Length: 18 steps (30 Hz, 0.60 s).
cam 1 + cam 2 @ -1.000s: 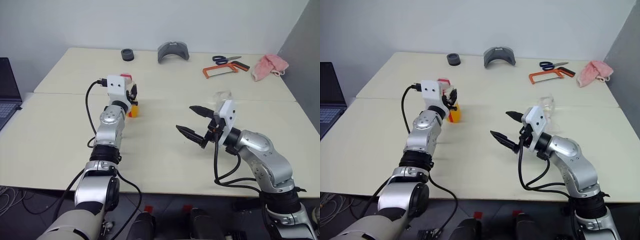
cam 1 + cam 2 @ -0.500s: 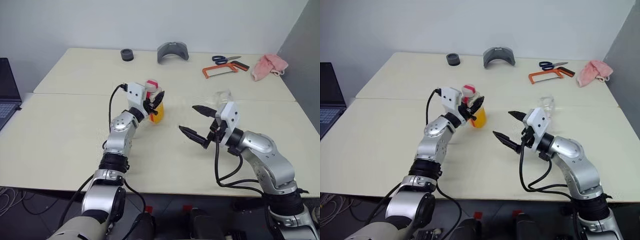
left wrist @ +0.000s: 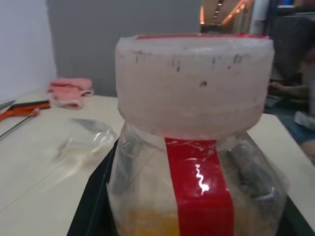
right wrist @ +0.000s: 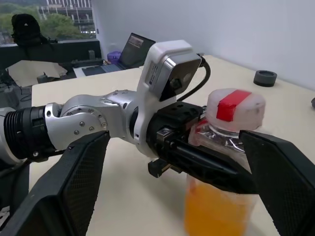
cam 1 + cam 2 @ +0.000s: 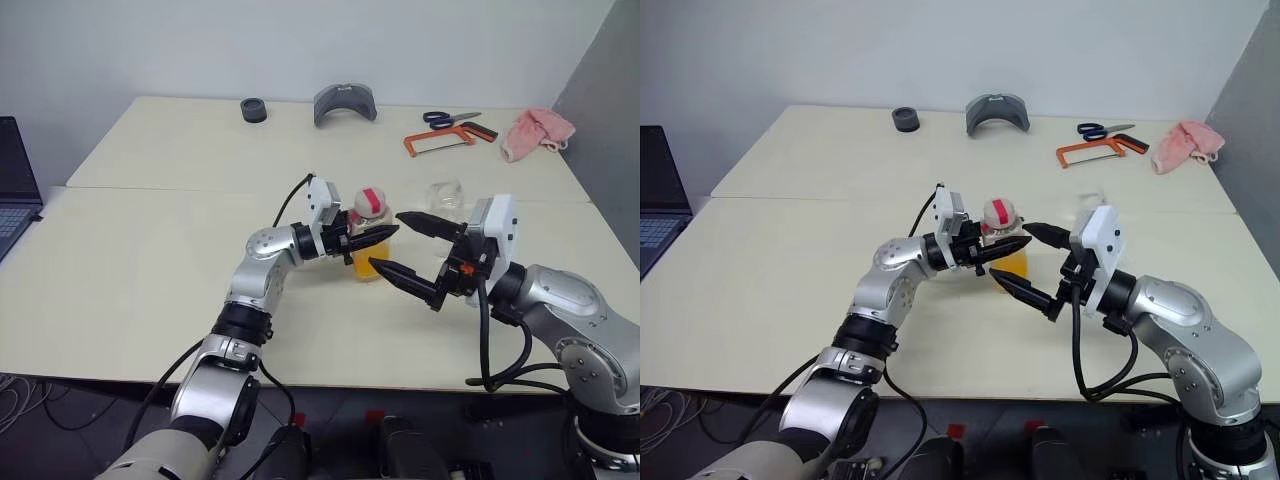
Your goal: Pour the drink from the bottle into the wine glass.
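Bottle point(image 5: 367, 236): capped, orange drink point(image 4: 216, 212) inside, clamped in your left gripper point(image 5: 372, 238). Right gripper point(image 5: 405, 246): jaws wide, just beside the bottle. Wine glass point(image 5: 445, 194): beyond the bottle on the table point(image 5: 120, 260). Step: uncapping. Next: close on the cap, twist.

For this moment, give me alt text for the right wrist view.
The left gripper is shut on the bottle just under its red-and-white cap, orange drink below. The right gripper's open black fingers frame it above the cream table.
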Motion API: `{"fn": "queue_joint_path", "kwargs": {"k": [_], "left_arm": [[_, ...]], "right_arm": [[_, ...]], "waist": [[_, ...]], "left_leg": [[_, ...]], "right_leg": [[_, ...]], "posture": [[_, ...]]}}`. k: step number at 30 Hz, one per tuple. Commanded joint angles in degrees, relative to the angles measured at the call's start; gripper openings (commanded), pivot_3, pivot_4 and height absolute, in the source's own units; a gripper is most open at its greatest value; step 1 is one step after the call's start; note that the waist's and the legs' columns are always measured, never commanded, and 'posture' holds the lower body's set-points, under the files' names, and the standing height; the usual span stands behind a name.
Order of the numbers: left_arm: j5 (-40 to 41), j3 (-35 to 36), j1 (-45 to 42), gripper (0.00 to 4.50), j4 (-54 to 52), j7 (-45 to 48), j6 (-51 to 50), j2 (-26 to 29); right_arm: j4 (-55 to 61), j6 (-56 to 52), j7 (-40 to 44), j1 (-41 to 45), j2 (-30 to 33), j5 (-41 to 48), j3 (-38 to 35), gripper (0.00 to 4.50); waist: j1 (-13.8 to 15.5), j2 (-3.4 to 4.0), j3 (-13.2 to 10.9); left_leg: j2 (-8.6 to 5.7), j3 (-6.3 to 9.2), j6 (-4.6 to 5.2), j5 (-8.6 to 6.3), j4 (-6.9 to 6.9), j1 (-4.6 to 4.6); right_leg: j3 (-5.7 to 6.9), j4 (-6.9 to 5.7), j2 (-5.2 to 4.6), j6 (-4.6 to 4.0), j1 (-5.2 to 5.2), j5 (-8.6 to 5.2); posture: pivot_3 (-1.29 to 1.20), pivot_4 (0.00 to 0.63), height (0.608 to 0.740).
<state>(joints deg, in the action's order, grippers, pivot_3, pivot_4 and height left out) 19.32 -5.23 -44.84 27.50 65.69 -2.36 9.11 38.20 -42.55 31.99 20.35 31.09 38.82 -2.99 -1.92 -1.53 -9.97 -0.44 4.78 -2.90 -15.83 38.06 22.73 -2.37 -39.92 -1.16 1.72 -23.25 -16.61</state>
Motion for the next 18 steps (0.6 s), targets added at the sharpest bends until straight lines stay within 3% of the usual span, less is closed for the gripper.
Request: {"fn": "queue_joint_path", "kwargs": {"k": [1,14,18], "left_arm": [[1.17,-1.03,-1.28,1.78,-1.05,3.81,-0.27,-0.39],[0.35,-1.69,-1.37,1.77,-1.43,7.14,-1.02,0.03],[0.36,-1.72,-1.36,1.77,-1.62,7.83,-1.36,0.53]], "right_arm": [[0.55,-0.29,-4.00,3.09,-0.84,-2.47,1.42,4.50],[-3.45,0.92,-7.79,6.46,-5.14,-7.40,4.98,4.50],[-4.46,1.06,-7.17,6.51,-5.14,-8.31,5.33,3.60]], "waist": [[0.00,0.00,0.00],[0.05,0.00,0.00],[0.04,0.00,0.00]], "left_leg": [[0.00,0.00,0.00,0.00,0.00,0.00],[0.03,0.03,0.00,0.00,0.01,0.01],[0.02,0.03,0.00,0.00,0.01,0.01]], "right_leg": [[0.00,0.00,0.00,0.00,0.00,0.00],[0.01,0.00,-0.02,0.00,0.00,0.00],[0.00,0.00,-0.01,0.00,0.00,0.00]], "posture": [[0.00,0.150,0.740],[0.00,0.150,0.740],[0.00,0.150,0.740]]}}
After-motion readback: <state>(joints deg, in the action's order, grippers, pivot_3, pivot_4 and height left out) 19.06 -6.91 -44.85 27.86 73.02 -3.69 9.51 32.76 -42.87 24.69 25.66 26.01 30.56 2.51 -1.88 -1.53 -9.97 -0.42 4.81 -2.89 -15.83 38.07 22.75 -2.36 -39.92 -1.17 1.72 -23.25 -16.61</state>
